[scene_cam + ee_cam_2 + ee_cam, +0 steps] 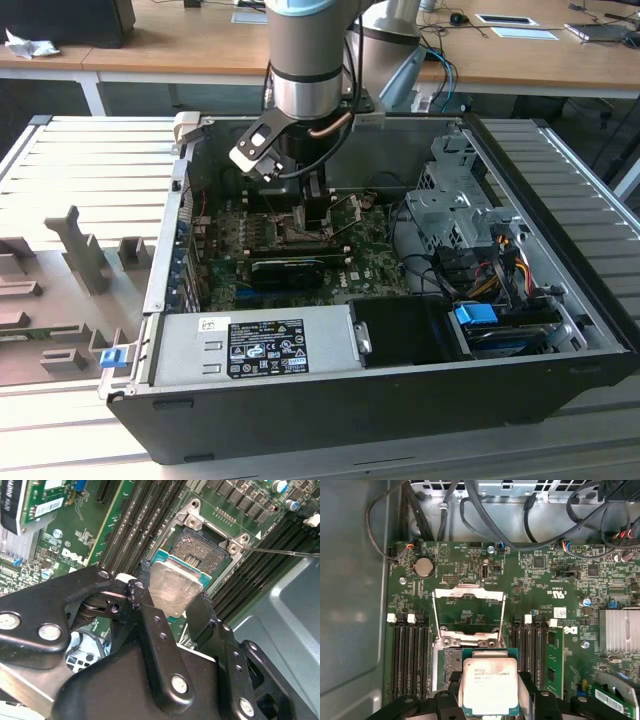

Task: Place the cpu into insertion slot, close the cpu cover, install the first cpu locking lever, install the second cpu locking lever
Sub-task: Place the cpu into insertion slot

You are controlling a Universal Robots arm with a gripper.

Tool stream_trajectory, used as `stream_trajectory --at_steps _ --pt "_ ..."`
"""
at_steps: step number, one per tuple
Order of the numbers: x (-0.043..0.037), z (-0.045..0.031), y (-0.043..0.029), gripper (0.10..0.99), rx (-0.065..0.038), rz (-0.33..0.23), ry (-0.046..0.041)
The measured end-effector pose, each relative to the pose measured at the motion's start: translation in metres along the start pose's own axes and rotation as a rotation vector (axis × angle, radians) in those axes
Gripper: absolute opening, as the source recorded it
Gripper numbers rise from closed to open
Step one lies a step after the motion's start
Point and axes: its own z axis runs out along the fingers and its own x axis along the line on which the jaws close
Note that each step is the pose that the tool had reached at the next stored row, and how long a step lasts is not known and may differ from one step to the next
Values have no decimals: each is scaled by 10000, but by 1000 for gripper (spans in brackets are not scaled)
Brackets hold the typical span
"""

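Where the tool (172,605) pinches it, the cpu (489,680) shines silver-grey.

Exterior view: high, angled down into open case (350,410). Both wrist views: close above motherboard (545,575), sharing cpu (489,682), insertion slot (202,555).

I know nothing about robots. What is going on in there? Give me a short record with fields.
Place: open computer case, arm reaching in
Claw: shut on the cpu
Cpu: silver top up, over the slot; whether they touch, cannot tell
Slot: dark pin field partly in sight
Cover: open, raised off the slot
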Motion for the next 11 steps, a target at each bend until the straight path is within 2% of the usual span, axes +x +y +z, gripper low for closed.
stream_trajectory --at_steps 5,11 --pt "34 44 -56 525 -1 71 -5" --pt "116 139 -149 525 -2 70 -3"
